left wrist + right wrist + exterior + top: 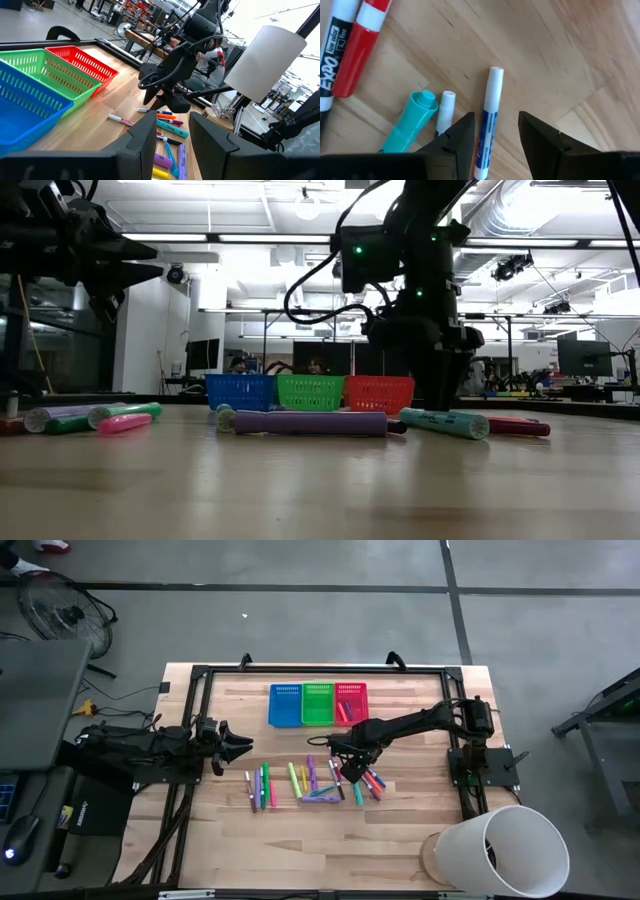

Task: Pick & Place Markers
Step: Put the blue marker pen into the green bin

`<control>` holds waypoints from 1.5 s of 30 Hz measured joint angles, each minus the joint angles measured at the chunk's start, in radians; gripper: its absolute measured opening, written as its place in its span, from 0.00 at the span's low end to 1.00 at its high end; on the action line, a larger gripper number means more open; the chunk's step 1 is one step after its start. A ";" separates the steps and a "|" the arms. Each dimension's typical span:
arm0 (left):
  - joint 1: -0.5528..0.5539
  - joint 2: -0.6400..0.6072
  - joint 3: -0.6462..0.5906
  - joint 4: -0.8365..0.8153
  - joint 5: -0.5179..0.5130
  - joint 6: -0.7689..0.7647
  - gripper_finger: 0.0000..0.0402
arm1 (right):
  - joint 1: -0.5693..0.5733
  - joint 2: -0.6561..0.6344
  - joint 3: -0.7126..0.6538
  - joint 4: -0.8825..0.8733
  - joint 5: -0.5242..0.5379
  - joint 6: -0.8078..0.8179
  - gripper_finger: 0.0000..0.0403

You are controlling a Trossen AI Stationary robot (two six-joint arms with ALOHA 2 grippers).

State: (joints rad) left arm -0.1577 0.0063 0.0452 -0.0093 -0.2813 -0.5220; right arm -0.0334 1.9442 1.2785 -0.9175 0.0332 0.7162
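Wooden table with three baskets and scattered markers

The table [400, 830] is pale wood planks edged by a black frame. The green basket [317, 704] sits near the far edge; the blue basket [285, 705] touches it on the left arm's side and the red basket [352, 702] touches it on the right arm's side. The markers [310, 782] lie loose on the bare wood nearer the front than the green basket, in clusters spread left to right, among them a purple marker [310, 423], a teal one [445, 423] and a white-and-blue one [487, 122]. A white cylinder [500, 850] stands at the front corner, well apart from the green basket on the right arm's side.
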 joint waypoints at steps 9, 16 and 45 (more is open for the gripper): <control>0.000 0.000 0.000 0.000 0.000 0.000 0.29 | 0.000 0.057 0.006 0.022 -0.041 -0.011 0.35; 0.000 0.000 0.000 0.000 0.000 0.000 0.29 | 0.000 0.061 0.003 0.024 -0.042 -0.011 0.34; 0.000 0.000 0.000 0.000 0.000 0.000 0.29 | -0.001 0.064 0.001 0.026 -0.073 0.019 0.04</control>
State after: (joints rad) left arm -0.1575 0.0064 0.0448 -0.0093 -0.2812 -0.5219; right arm -0.0340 2.0079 1.2797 -0.8917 -0.0398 0.7357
